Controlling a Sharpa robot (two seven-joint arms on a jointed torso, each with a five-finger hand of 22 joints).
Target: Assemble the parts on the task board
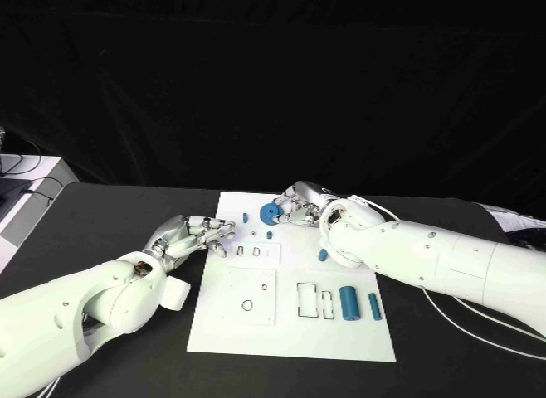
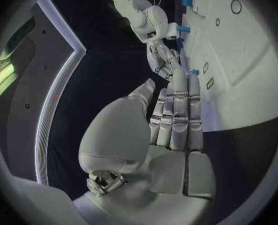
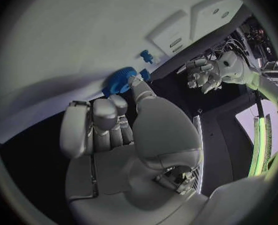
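Black backdrop, dark desk

A black curtain (image 1: 273, 91) hung behind the black desk (image 1: 118, 217); a white side table (image 1: 31, 192) stood at its far left corner.

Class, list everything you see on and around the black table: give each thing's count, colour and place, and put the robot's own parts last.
Flat white task board: one, white, middle of the table.
Round blue gear-like part: one, blue, far edge of the board, at the right hand's fingertips.
Blue cylinder parts: two, blue, lying side by side on the board's near right part.
Small blue pegs: at least three, blue, on the board's far half.
Black table: one, black, under the board.
White box: one, white, at the table's left edge.
Left hand: one, silver, at the board's left edge, holding nothing.
Right hand: one, silver, touching the gear-like part.
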